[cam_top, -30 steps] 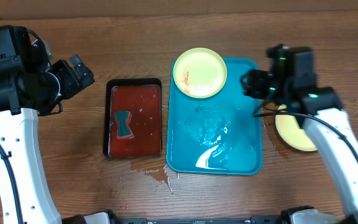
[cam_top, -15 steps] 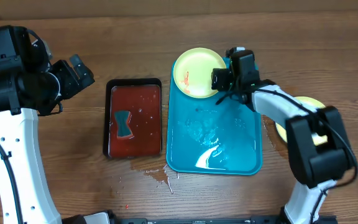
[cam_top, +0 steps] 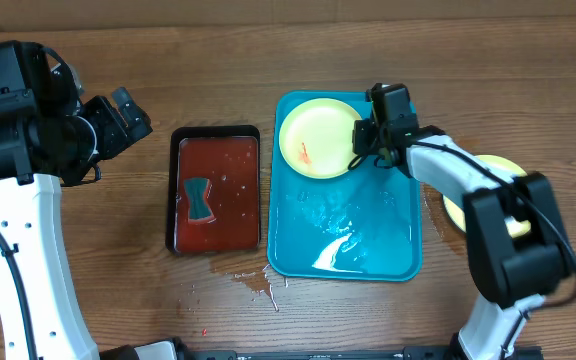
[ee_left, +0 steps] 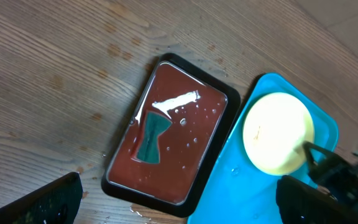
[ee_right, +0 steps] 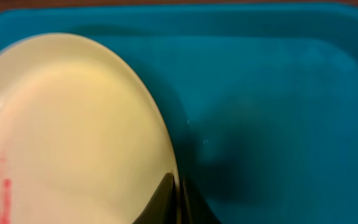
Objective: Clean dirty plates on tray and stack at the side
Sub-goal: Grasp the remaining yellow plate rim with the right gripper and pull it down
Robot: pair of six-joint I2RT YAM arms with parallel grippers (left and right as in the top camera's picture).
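Plate (cam_top: 315, 139), smeared red near its middle, lies in the far left corner of the blue tray (cam_top: 368, 230). The right fingers (cam_top: 360, 140) are pinched shut on its right rim, low over the tray floor. Another plate (cam_top: 454, 212) sits on the surface right of the tray, partly hidden by the right arm. The left fingers (cam_top: 128, 115) hang spread wide above the surface at far left, holding nothing, near the red tray (cam_top: 216, 160) with its teal pad (cam_top: 199, 199).
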